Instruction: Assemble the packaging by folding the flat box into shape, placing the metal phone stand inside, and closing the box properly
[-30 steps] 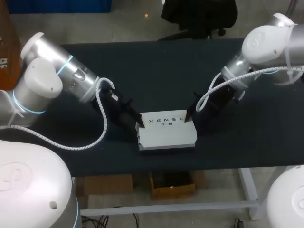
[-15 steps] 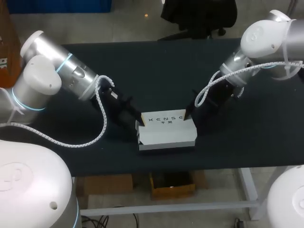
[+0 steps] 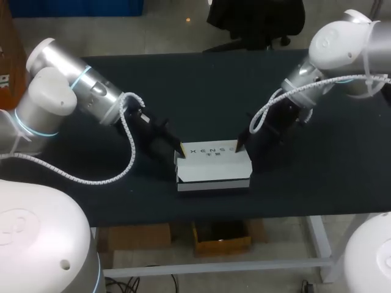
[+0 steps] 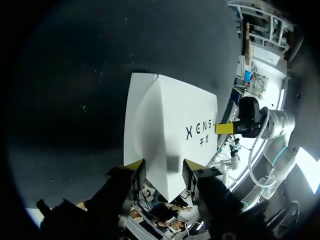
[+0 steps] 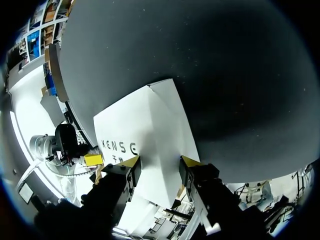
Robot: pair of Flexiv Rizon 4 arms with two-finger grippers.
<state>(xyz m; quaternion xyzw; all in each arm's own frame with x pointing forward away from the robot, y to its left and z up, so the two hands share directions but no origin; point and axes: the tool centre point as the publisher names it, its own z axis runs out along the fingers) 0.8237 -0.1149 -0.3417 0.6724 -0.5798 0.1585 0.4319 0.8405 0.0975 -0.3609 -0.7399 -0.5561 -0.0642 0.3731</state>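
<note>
Box (image 3: 214, 168) interior hidden — contents cannot be told.

box (image 3: 212, 166) on table (image 3: 201, 91), near front edge, about midway across | left gripper (image 3: 181, 149) at box's rear left corner | right gripper (image 3: 238, 146) at box's rear right corner | box between both grippers
</note>
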